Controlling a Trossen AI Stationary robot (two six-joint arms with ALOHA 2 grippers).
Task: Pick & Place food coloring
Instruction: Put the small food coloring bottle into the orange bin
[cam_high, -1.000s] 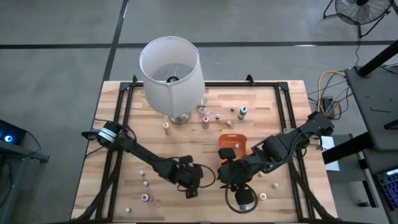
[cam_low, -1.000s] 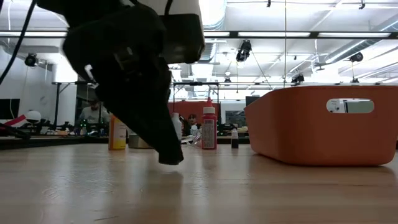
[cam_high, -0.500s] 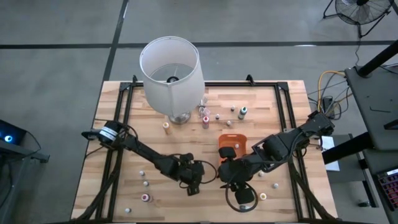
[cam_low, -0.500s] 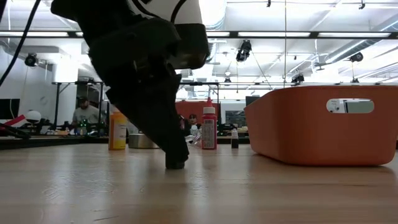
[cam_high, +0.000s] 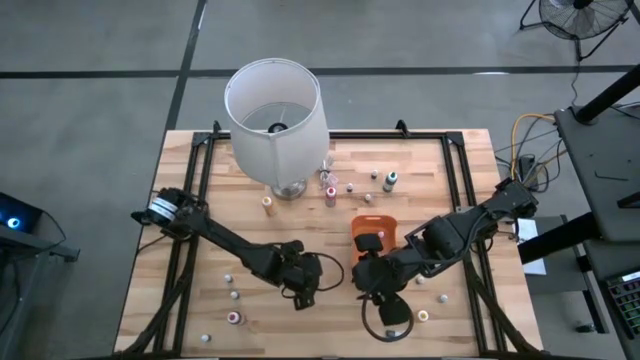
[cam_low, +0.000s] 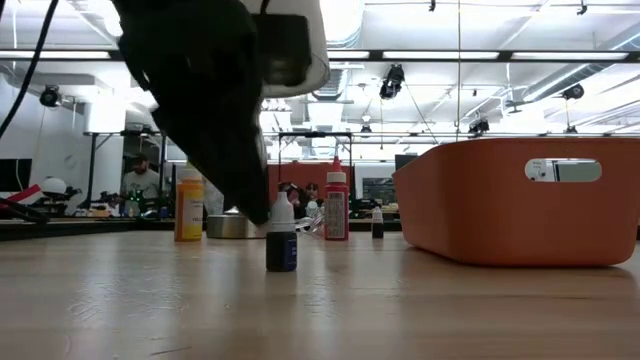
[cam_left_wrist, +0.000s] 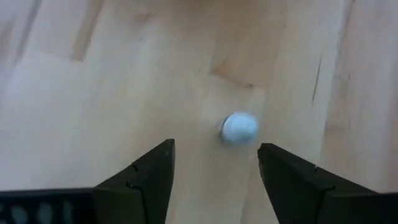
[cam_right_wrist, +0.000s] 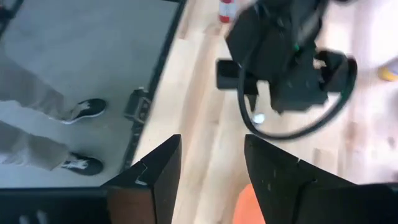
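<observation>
Near bench (cam_high: 200, 180) middle, left hand (cam_high: 303, 290) now lifted, fingers spread, let go of dark food coloring bottle (cam_low: 281, 240), left standing upright w/ white cap. Placement done. Further right, right hand (cam_high: 368, 285) half-open, empty, beside orange tray (cam_high: 380, 222).

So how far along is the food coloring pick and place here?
Done: hard to say; I cannot tell what the orange tray holds. In hand: nothing is gripped; a white-capped bottle stands upright under the left gripper, whose fingers are open, and the right gripper hangs open and empty. Left: many bottles sit scattered, like the red bottle and the pink bottle.
</observation>
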